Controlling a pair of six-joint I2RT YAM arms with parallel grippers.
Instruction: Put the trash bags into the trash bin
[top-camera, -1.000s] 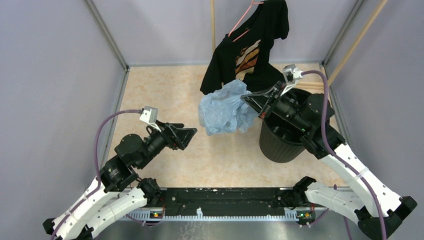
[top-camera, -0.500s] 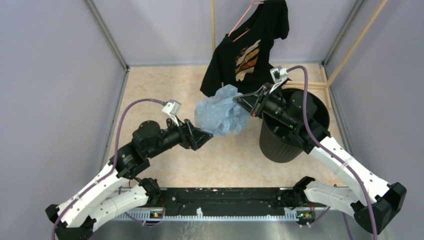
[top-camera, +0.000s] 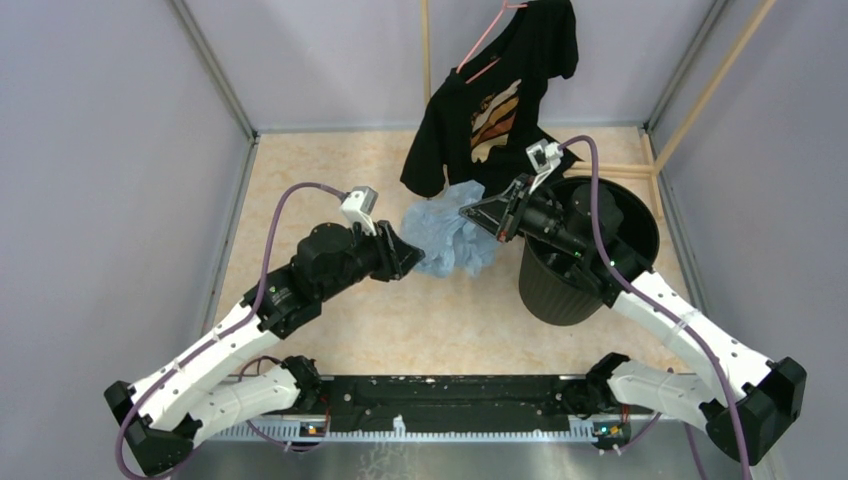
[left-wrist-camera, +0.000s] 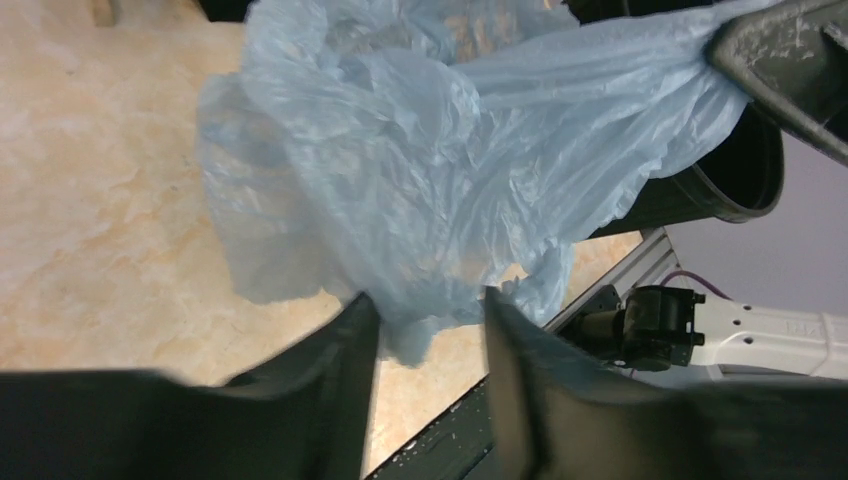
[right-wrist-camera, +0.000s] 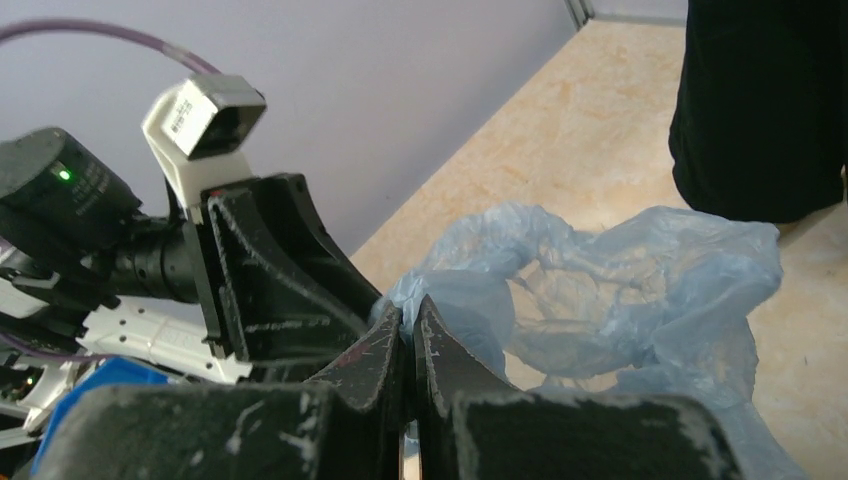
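Observation:
The pale blue trash bag (top-camera: 448, 235) hangs crumpled above the floor, just left of the round black trash bin (top-camera: 555, 295). My right gripper (top-camera: 468, 212) is shut on the bag's upper right edge; in the right wrist view a fold of bag (right-wrist-camera: 620, 290) is pinched at its tips (right-wrist-camera: 408, 310). My left gripper (top-camera: 408, 257) reaches the bag's lower left side. In the left wrist view its jaws (left-wrist-camera: 425, 305) stand partly apart, with the bag's lower fold (left-wrist-camera: 420, 170) between the tips. The bin's rim (left-wrist-camera: 745, 170) shows behind the bag.
A black T-shirt with an orange print (top-camera: 500, 90) hangs on a pink hanger right behind the bag. Wooden poles (top-camera: 700, 100) lean at the back right. Purple walls enclose the wood-patterned floor (top-camera: 320, 170) on three sides.

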